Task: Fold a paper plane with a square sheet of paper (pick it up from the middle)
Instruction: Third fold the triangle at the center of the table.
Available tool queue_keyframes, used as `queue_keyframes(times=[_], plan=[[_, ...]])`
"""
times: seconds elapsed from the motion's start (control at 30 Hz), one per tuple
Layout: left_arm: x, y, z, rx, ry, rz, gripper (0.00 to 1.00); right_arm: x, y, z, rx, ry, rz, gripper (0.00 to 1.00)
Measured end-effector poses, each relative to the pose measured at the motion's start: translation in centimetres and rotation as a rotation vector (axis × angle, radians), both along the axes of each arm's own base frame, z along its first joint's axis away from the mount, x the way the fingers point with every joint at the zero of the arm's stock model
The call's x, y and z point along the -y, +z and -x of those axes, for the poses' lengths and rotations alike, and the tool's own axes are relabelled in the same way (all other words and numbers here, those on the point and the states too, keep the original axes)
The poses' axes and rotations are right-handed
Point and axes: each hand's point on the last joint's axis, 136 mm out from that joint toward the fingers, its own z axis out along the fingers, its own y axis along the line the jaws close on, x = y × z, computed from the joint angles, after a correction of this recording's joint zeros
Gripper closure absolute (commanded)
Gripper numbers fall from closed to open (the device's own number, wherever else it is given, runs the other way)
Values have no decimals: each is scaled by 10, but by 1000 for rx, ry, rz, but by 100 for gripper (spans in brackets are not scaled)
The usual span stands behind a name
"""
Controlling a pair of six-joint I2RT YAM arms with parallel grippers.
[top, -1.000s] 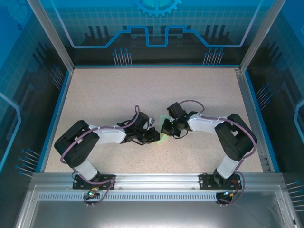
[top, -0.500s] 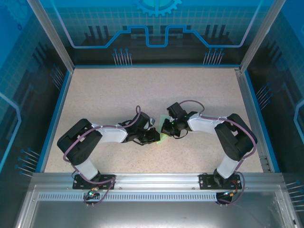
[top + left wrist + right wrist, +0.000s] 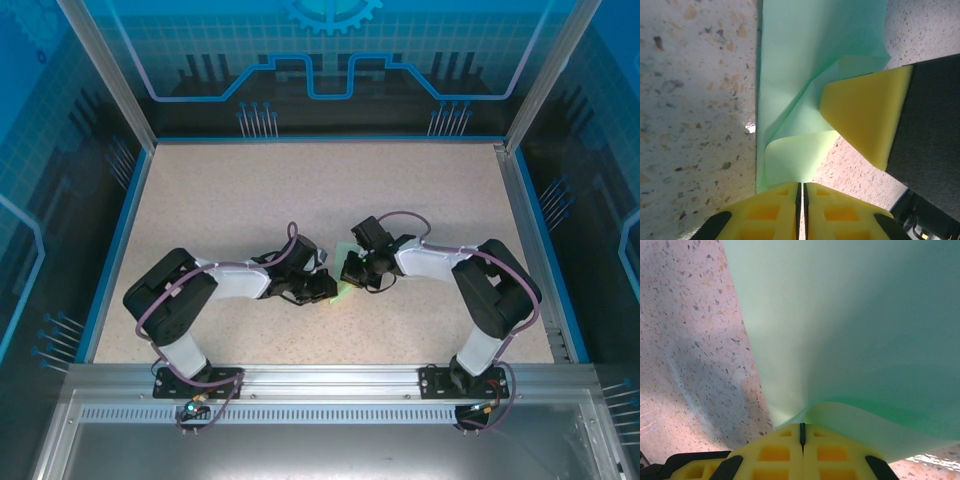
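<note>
Top external view: the two arms meet just below the middle of the frame. The left gripper [image 3: 328, 288] and the right gripper [image 3: 348, 272] stand nearly tip to tip. Between them lies the square sheet of thin pale mint-green paper [image 3: 343, 291], mostly hidden, with slivers showing under the fingers. It sits on a speckled beige table top [image 3: 250, 190]. Blue-lit panel walls [image 3: 330, 70] enclose the table, and a ribbed aluminium rail [image 3: 320, 385] runs along the lower edge of the frame.

Left wrist view: the left gripper's yellow foam pads stand at the bottom centre with a narrow gap between them. A curled edge of the sheet reaches toward that gap, but this gripper is not pinched on the paper. The sheet rises toward the top of the frame, with one soft diagonal bend and a rolled lip. A yellow pad of the right gripper presses on it from the right.

Right wrist view: the right gripper's pads are pressed together at the bottom centre, and the sheet billows out of their seam across the upper right.

Judged from this, the paper is gathered and being bent. I see no crisp crease or pointed dart, so nearly all the folding remains.
</note>
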Motion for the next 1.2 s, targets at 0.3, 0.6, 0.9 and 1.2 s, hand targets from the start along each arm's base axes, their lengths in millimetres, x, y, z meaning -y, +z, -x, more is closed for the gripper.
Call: queue_keyframes(times=[0.3,0.6,0.9,1.2], plan=[[0,-3,0,-6,0,-5,85,0,0,0,1,0,-1,98],[0,-9,0,-22,-1,-18,85,0,0,0,1,0,0,98],[0,-10,1,-25,-1,-20,85,0,0,0,1,1,-1,98],[-1,-8,1,-21,2,-26,84,-4,2,-2,12,8,-19,98]])
